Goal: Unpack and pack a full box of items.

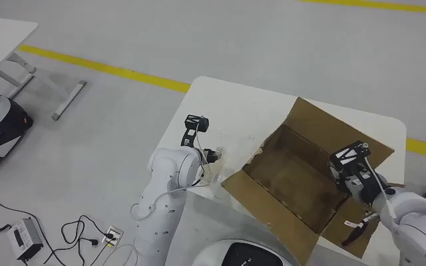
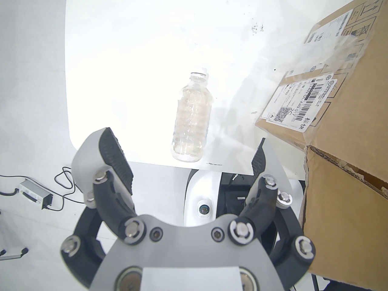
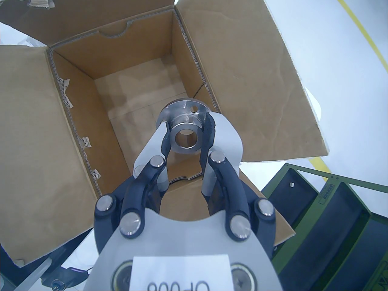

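Where carton (image 3: 75, 98) gapes, right gripper (image 3: 186, 134) clasps steel flange (image 3: 178, 111).

White table (image 1: 226, 106) with rounded corners on a pale grey floor (image 1: 200, 33). Yellow line (image 1: 100, 66) on the floor beyond the table, running from the left towards the right; a second yellow line (image 1: 373, 4) at the far right. Corner of another white table (image 1: 10, 33) far left, with a grey foot bar (image 1: 68, 100) low on the floor. Near left, black cables (image 1: 73, 233) tangled on the floor beside a small grey power box (image 1: 23, 238) and a white socket block (image 1: 113, 234). Dark green metal rack (image 3: 318, 201) on the floor close by the table's edge.
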### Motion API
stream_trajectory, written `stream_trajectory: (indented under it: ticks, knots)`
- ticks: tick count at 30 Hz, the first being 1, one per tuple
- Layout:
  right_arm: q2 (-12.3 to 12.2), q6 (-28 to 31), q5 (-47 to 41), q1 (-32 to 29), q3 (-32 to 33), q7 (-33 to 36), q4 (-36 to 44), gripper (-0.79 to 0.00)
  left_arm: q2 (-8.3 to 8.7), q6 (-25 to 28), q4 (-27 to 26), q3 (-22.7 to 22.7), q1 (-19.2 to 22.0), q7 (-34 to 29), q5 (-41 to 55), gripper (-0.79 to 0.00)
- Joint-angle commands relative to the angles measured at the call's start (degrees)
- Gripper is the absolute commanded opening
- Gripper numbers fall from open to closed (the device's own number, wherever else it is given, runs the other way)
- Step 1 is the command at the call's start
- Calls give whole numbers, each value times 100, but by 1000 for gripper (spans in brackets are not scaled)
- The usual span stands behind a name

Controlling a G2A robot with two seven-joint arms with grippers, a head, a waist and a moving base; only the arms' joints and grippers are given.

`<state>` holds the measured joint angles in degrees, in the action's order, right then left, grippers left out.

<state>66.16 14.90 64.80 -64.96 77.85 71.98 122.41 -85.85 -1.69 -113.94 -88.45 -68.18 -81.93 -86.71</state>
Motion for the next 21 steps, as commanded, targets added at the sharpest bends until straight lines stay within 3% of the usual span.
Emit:
stream_trajectory:
  ticks: [1, 11, 21]
  knots:
    - [-5, -188, 302, -160, 28, -259, -57, -785, 0, 0, 0, 0, 0, 0, 0, 0]
    - [-95, -554, 297, -993, 1317, -1025, 342, -785, 0, 0, 0, 0, 0, 0, 0, 0]
    - [-162, -477, -49, -1911, 2605, -1037, 778, -785, 0, 0, 0, 0, 0, 0, 0, 0]
